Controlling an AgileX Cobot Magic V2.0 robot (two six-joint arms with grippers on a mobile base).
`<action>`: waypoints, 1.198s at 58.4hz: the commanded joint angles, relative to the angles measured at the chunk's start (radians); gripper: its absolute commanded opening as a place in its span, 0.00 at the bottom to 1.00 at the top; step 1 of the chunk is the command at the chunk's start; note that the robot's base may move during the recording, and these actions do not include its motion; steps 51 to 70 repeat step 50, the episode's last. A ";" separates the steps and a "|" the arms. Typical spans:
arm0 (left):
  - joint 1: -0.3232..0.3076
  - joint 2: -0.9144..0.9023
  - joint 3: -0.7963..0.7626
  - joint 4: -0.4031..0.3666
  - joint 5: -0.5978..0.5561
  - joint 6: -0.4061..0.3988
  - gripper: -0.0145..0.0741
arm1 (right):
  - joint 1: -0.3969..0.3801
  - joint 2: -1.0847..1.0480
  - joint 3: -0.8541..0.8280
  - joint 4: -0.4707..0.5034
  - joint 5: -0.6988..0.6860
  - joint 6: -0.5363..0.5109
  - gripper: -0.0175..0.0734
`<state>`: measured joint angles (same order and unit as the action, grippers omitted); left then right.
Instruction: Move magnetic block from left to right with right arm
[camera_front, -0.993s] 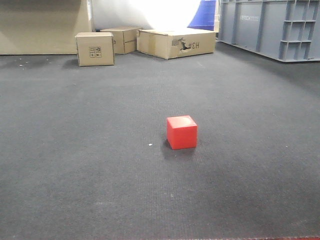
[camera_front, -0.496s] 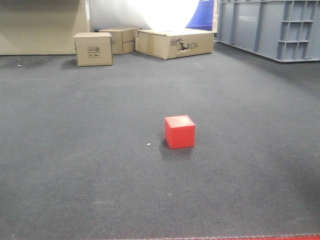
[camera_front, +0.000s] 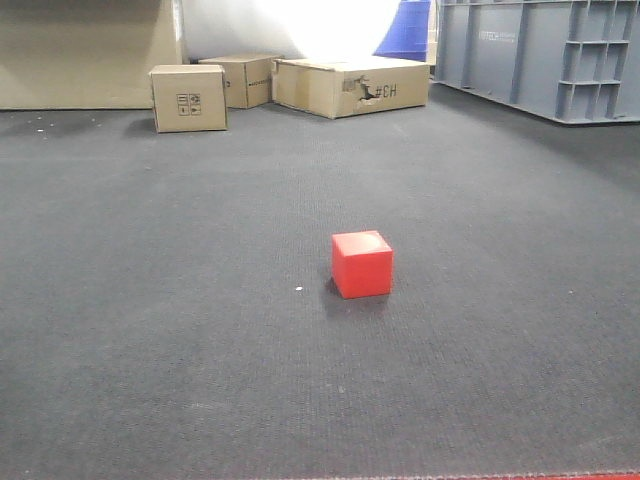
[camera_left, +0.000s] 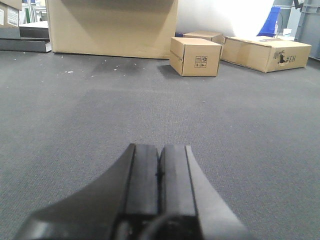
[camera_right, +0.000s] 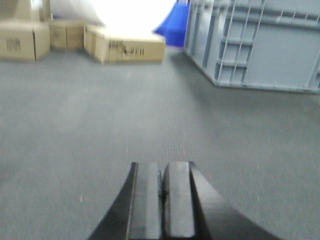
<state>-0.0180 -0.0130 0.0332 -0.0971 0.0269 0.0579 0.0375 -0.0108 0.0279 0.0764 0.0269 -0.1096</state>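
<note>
The magnetic block looks rigid, light and smooth-faced, best pinched across opposite side faces, though the right pincer sits pressed together, empty.

You have the magnetic block, a small bright-red matte cube, sitting flat and upright on the dark carpet, turned slightly so one corner edge faces the front camera, untouched and outside both wrist views.

Open carpet lies ahead of both claws; nothing stands there. Cardboard boxes and grey crate sit far beyond.
</note>
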 joint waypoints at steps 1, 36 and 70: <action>-0.005 -0.010 0.008 -0.005 -0.084 -0.006 0.02 | -0.004 -0.021 0.003 -0.016 -0.106 0.006 0.25; -0.005 -0.010 0.008 -0.005 -0.084 -0.006 0.02 | -0.004 -0.021 0.003 -0.015 -0.103 0.006 0.25; -0.005 -0.010 0.008 -0.005 -0.084 -0.006 0.02 | -0.004 -0.021 0.003 -0.015 -0.103 0.006 0.25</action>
